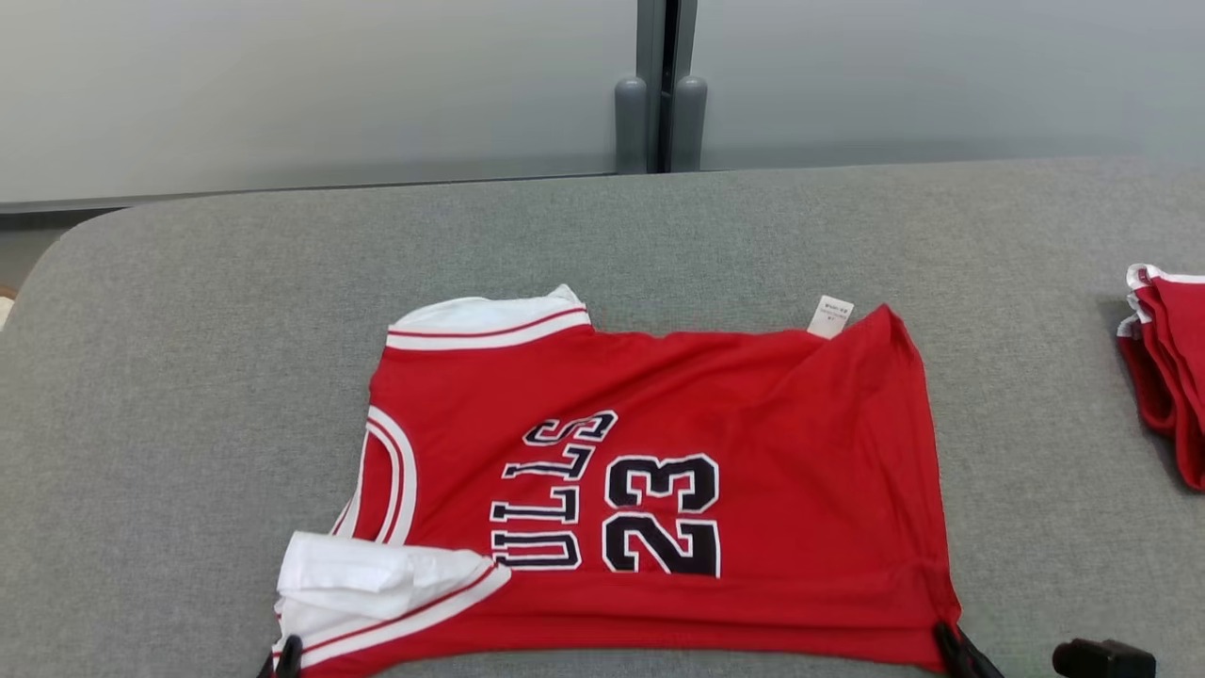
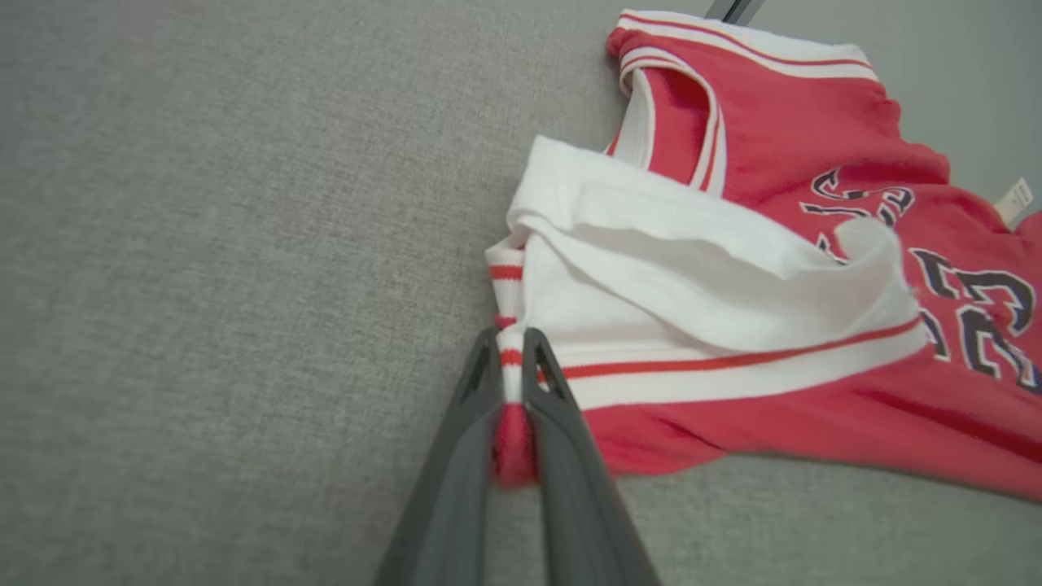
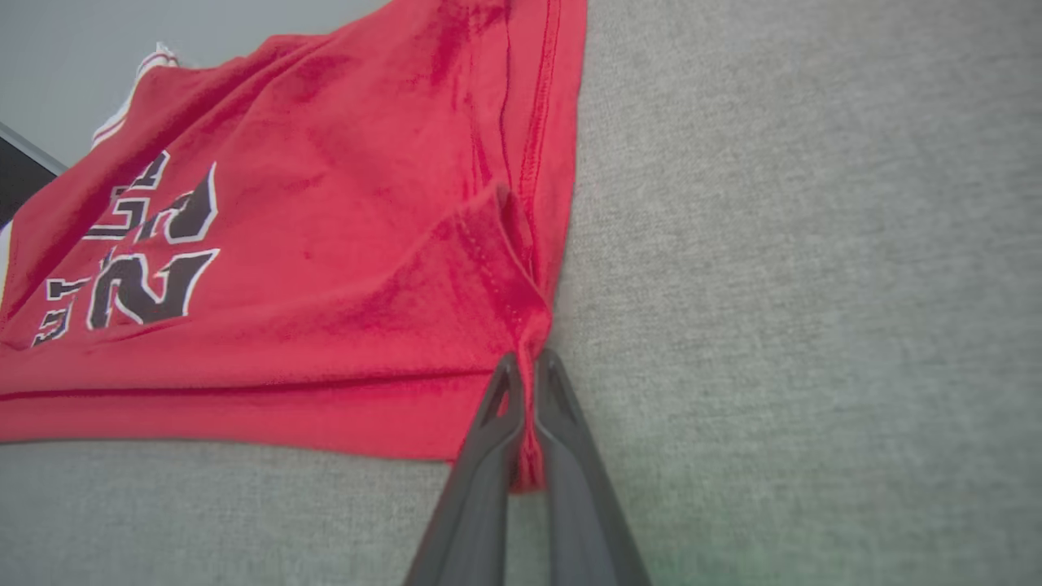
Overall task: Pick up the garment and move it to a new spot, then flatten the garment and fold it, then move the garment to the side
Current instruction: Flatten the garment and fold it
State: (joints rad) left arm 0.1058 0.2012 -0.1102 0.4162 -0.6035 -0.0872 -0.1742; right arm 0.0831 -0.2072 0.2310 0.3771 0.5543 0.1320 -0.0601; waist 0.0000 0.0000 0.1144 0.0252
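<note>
1. Your red Bulls 23 jersey point(image 1: 659, 471) lies spread over the middle of the grey desk point(image 1: 188, 330), shoulders toward 9 o'clock, hem toward 3 o'clock.
2. Your left fingers point(image 2: 464, 456) are pinched tight on the white-and-red trimmed corner at the jersey's 7 o'clock.
3. Your right fingers point(image 3: 484, 480) are clamped just as tight on the red hem corner at its 5 o'clock.
4. A white tag point(image 1: 830, 315) pokes out at 1 o'clock, and a pile of red garments point(image 1: 1172, 377) sits well apart at 3 o'clock.
</note>
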